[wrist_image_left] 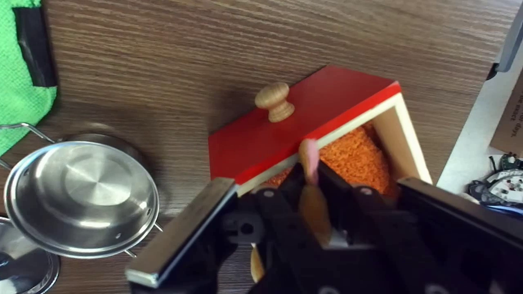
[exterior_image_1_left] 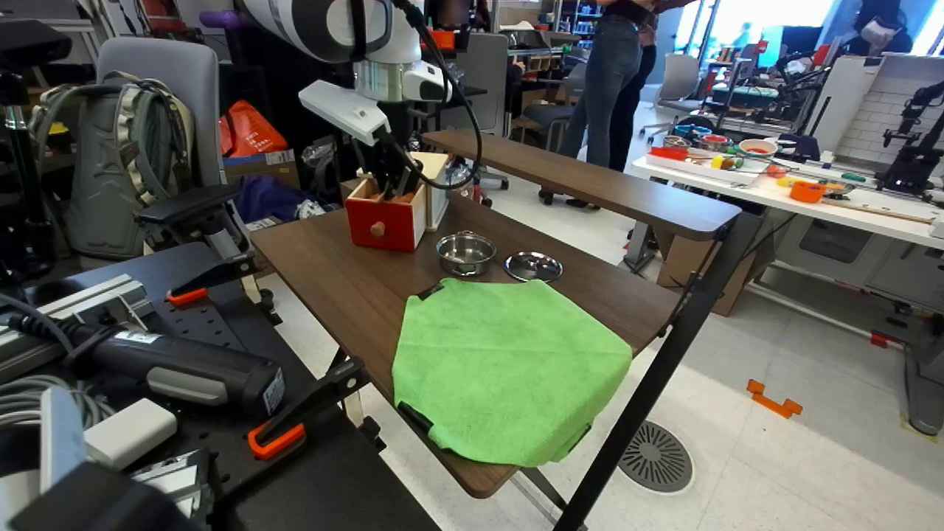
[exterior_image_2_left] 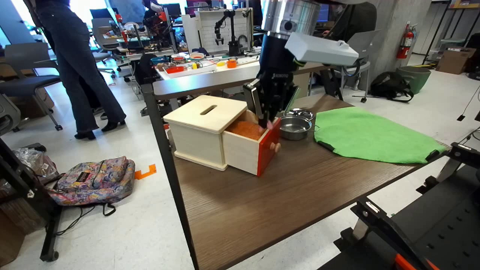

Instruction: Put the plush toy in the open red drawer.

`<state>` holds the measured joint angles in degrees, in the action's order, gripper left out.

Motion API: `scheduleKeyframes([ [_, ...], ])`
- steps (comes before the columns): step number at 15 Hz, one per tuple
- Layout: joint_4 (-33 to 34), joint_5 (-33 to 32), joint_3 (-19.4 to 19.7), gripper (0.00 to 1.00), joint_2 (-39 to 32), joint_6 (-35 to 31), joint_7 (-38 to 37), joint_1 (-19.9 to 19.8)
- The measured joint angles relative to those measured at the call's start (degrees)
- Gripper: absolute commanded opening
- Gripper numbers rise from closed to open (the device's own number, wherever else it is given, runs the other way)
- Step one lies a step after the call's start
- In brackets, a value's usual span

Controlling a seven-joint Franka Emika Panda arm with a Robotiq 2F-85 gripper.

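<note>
In an exterior view, the red drawer (exterior_image_1_left: 400, 227) is open, just above the middle, and the green cloth (exterior_image_1_left: 509, 369) lies lower down. An orange bag (exterior_image_1_left: 249, 131), upper left, has letters too blurry to read.

In an exterior view, the black gripper (exterior_image_2_left: 266, 122) says "ROBOTIQ", near the top middle.

In the wrist view, its 2 fingers pinch the plush toy (wrist_image_left: 312, 163) by the drawer's front rim, near the middle. A cardboard box (wrist_image_left: 511, 128), far right, says "be exact." and "days."

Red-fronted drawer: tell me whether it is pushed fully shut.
No, in an exterior view the red-fronted drawer is pulled partly out of the wooden box, orange material showing inside.
</note>
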<state>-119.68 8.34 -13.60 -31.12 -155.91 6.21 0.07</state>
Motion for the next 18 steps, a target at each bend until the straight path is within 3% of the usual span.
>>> scheduleKeyframes([
  [7, 2.5, 0.5, -0.5, 0.89, -1.5, 1.9, 0.0, 0.4],
  [9, 2.6, 0.9, -0.6, 0.99, -1.5, 1.9, 0.0, 0.4],
  [13, 3.4, 1.0, -0.6, 1.0, -0.6, 1.9, -0.6, 0.5],
  [18, 3.3, 1.0, -0.5, 1.0, 5.9, 2.0, -2.7, 1.6],
])
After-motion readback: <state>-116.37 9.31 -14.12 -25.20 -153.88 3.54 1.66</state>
